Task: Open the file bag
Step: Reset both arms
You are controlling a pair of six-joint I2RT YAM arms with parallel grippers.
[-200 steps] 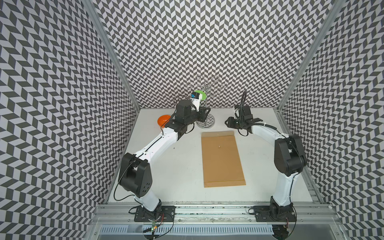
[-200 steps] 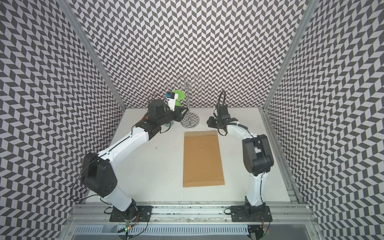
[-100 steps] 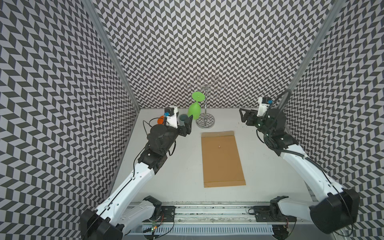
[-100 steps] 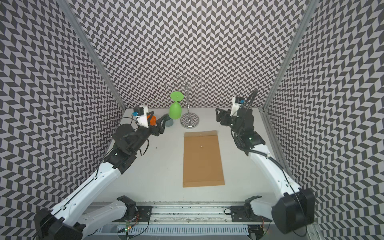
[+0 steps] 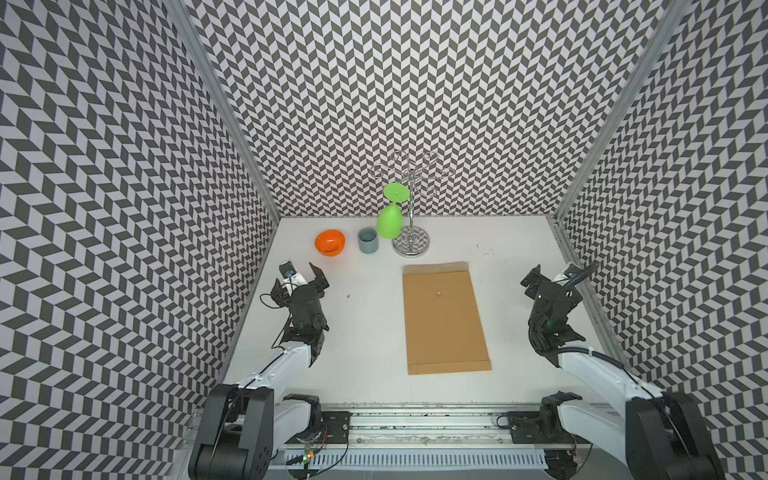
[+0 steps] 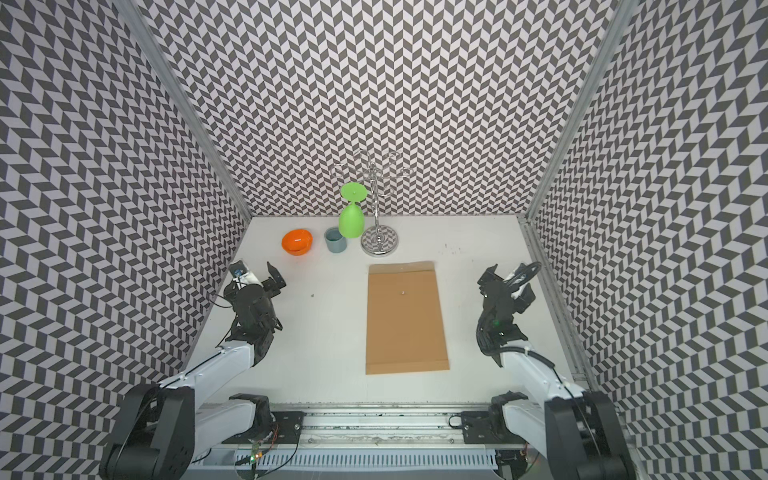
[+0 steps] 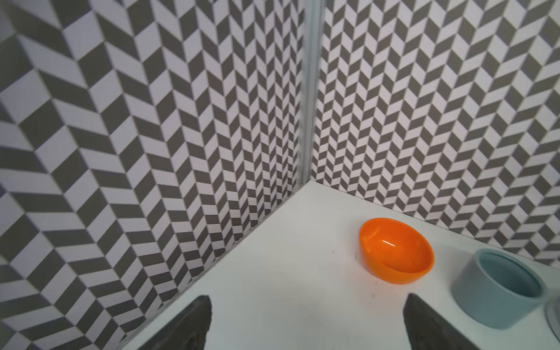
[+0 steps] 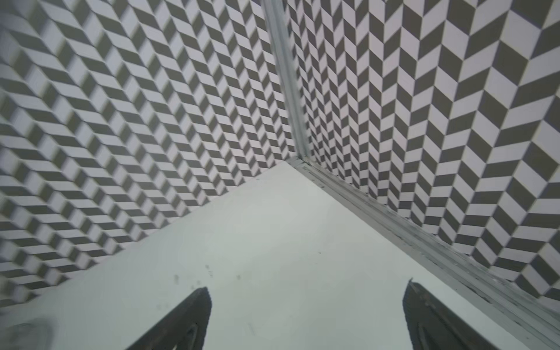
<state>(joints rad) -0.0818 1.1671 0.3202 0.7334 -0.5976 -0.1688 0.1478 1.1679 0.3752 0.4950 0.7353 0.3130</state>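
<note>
Opening the large flat brown kraft-paper file bag [image 5: 444, 324] is judged not yet begun. It lies flat and lengthwise on the white bench [image 5: 365, 332] at the centre of both top views. Its narrow flap [image 5: 435, 268] is toward the upper end of the frame, with a small round button [image 5: 439, 293] just below. No string can be made out, and whether the flap is fastened cannot be told.

Both grippers are well apart from the bag, the left gripper [image 7: 306, 318] at mid-left and the right gripper [image 8: 306, 318] at mid-right. Each has its jaws spread wide, with nothing between them.

The flap end should be approached low and slowly. The body is best pinned by one gripper below the button while the flap's edge is lifted by the other, lest the thin paper slide or crease. Care is needed by the chrome wire rack [image 5: 410, 245] and the green plastic goblet [image 5: 390, 222] hung upside down on it, both near the flap.
</note>
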